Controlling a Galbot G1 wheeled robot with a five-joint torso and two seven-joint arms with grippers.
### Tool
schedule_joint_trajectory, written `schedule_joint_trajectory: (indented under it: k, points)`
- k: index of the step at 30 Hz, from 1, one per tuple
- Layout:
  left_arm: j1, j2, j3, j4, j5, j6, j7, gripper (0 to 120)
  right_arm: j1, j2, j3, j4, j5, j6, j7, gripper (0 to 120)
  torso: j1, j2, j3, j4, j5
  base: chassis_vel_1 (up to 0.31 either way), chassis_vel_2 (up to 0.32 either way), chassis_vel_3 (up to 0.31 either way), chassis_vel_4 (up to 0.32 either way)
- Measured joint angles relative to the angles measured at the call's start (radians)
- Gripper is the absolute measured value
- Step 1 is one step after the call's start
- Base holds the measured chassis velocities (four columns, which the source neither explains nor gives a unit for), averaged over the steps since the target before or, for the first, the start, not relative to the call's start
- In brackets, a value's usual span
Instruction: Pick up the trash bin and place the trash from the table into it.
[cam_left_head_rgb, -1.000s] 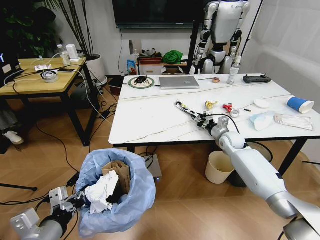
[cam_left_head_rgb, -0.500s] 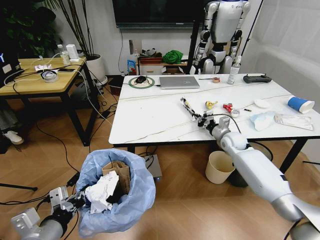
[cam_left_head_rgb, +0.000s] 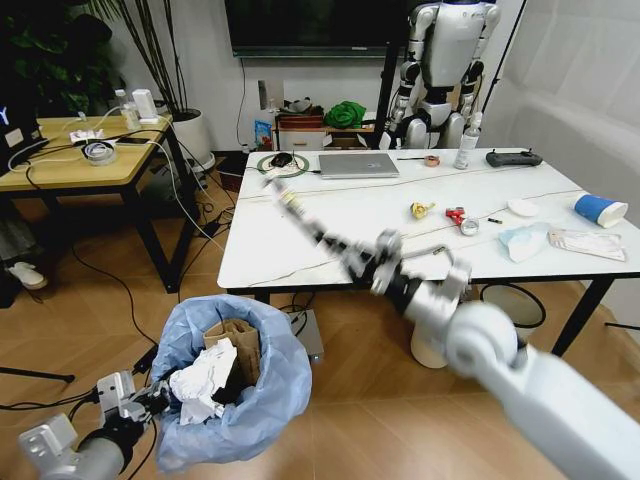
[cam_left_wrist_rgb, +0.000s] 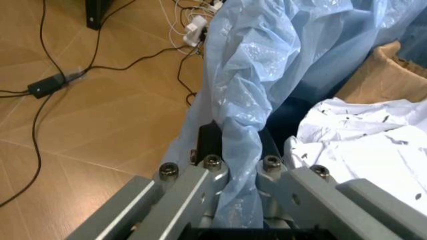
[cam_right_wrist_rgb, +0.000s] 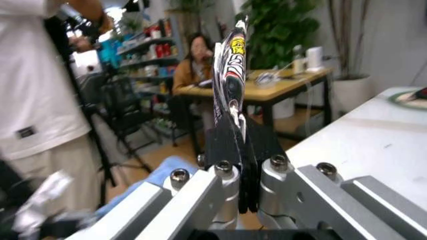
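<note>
- Two grippers are busy: your left gripper (cam_left_wrist_rgb: 237, 187) pinches the trash bin (cam_left_head_rgb: 235, 395) bag, lower left, so it stays near.
- Your right gripper (cam_right_wrist_rgb: 241, 172), mid-frame, squeezes a wrapper (cam_left_head_rgb: 310, 228) to drop in.

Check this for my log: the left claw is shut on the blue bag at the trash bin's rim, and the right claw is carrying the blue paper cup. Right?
Not quite. The right claw is shut on a flat printed wrapper, as the right wrist view shows; the blue paper cup lies on the table. The left claw does grip the trash bin bag.
</note>
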Motion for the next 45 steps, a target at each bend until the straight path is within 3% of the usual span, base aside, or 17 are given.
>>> schedule_joint_trajectory:
  k: [6, 10, 16, 22, 36, 45]
  points:
    - [0.001, -0.003, 0.004, -0.003, -0.002, 0.001, -0.001, 0, -0.095, -0.037, -0.035, 0.086, -0.008, -0.001, 0.008, 0, 0.0, 0.0, 0.0, -0.0003, -0.0004, 0.0, 0.0, 0.0, 0.0]
    - [0.005, -0.009, 0.006, -0.006, -0.002, 0.003, -0.003, 0, -0.096, -0.002, -0.08, 0.068, -0.047, 0.013, -0.005, 0, 0.0, 0.0, 0.0, -0.0001, -0.0003, 0.0, 0.0, 0.0, 0.0]
    - [0.023, -0.039, 0.006, -0.011, 0.018, 0.004, -0.005, 0, -0.029, 0.084, -0.232, -0.019, -0.124, 0.041, -0.026, 0, 0.0, 0.0, 0.0, 0.0, -0.0002, 0.0, 0.0, 0.0, 0.0]
    - [0.036, -0.059, 0.002, -0.015, 0.029, 0.004, -0.006, 0, 0.004, 0.139, -0.298, -0.081, -0.164, 0.058, -0.03, 0, 0.0, 0.0, 0.0, 0.0002, -0.0003, 0.0, 0.0, 0.0, 0.0]
    - [0.043, -0.071, -0.004, -0.026, 0.033, 0.003, -0.006, 0, -0.02, 0.145, -0.307, -0.102, -0.242, 0.074, -0.037, 0, 0.0, 0.0, 0.0, 0.0, -0.0003, 0.0, 0.0, 0.0, 0.0]
    - [0.042, -0.074, -0.003, -0.032, 0.033, 0.002, -0.006, 0, -0.061, 0.133, -0.288, -0.103, -0.294, 0.084, -0.038, 34, 0.0, 0.0, 0.0, -0.0001, -0.0001, 0.0, 0.0, 0.0, 0.0]
